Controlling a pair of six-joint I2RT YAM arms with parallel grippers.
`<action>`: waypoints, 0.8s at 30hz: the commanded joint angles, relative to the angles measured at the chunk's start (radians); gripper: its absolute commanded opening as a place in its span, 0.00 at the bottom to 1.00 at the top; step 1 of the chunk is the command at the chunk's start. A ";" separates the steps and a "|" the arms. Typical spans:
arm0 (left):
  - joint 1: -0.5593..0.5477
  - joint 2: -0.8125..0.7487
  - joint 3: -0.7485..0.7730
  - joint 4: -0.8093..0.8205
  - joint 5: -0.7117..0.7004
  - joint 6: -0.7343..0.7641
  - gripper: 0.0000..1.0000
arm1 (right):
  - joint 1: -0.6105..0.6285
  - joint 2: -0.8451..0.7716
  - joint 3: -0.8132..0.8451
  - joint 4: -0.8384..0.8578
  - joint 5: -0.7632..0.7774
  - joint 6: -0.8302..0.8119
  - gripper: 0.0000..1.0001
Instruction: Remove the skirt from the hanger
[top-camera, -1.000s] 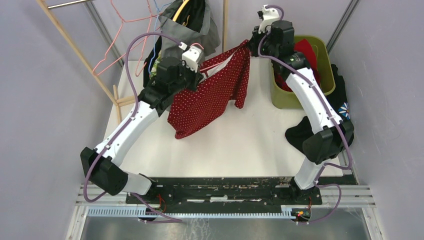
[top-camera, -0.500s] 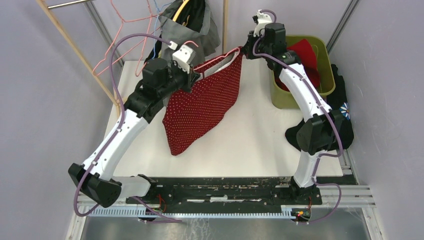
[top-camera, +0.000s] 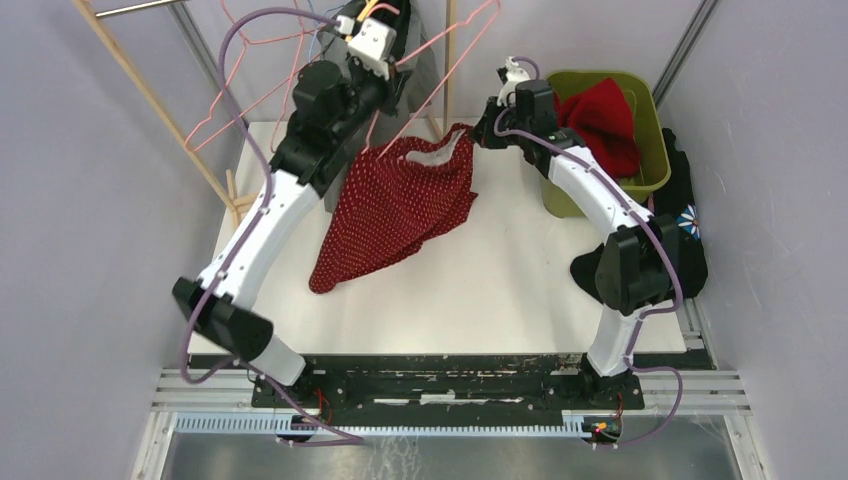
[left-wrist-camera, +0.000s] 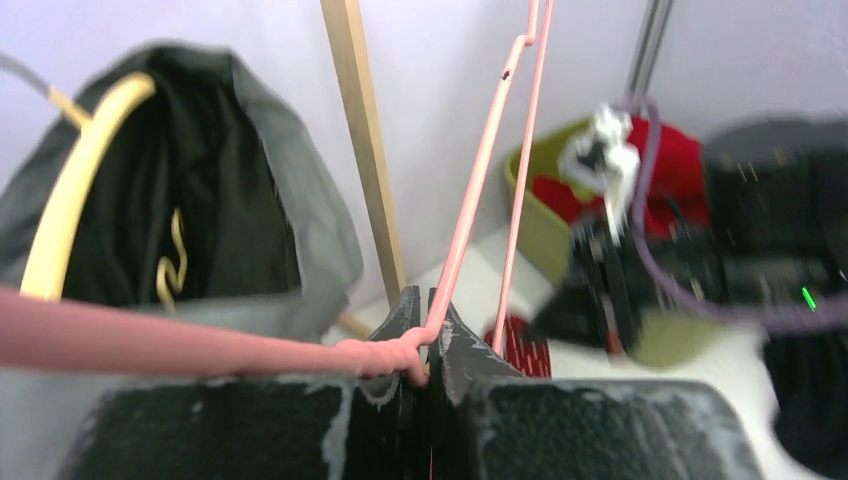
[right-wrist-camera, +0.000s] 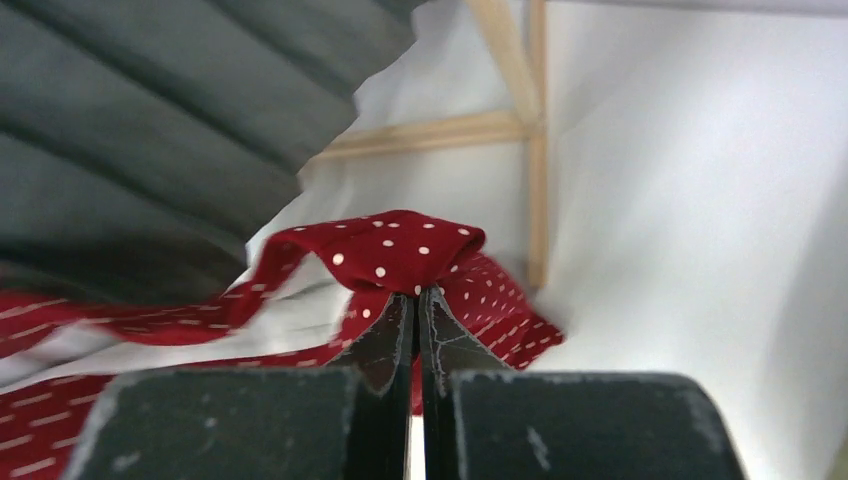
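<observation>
The red white-dotted skirt (top-camera: 400, 205) hangs by its waistband from my right gripper (top-camera: 478, 132), its lower part lying crumpled on the white table (top-camera: 500, 290). In the right wrist view the gripper (right-wrist-camera: 418, 296) is shut on a fold of the skirt (right-wrist-camera: 400, 248). My left gripper (top-camera: 398, 68) is high at the back, shut on the pink wire hanger (top-camera: 450, 55). In the left wrist view the gripper (left-wrist-camera: 428, 345) pinches the hanger (left-wrist-camera: 478, 175) at its twisted neck. The hanger's lower corner sits near the waistband's left end; I cannot tell whether they touch.
A green bin (top-camera: 655, 175) holding red cloth stands at the back right, with black clothes (top-camera: 690, 215) beside it. A wooden rack (top-camera: 150, 100) at the back left carries another pink hanger (top-camera: 235, 95) and a dark grey garment (top-camera: 425, 70).
My left gripper has swung up and back, lifting the hanger away from the skirt. The skirt has gone slack and sagged onto the table, while the right gripper moved lower and leftwards.
</observation>
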 joint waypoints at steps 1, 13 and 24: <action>0.005 0.158 0.169 0.239 0.008 -0.078 0.03 | 0.096 -0.158 -0.060 0.158 -0.071 0.087 0.01; 0.005 -0.014 -0.036 0.134 0.032 -0.035 0.03 | -0.057 -0.215 0.218 -0.052 0.091 -0.120 0.01; 0.005 -0.285 -0.283 -0.102 -0.062 0.009 0.03 | -0.358 -0.011 0.797 -0.016 0.313 -0.182 0.01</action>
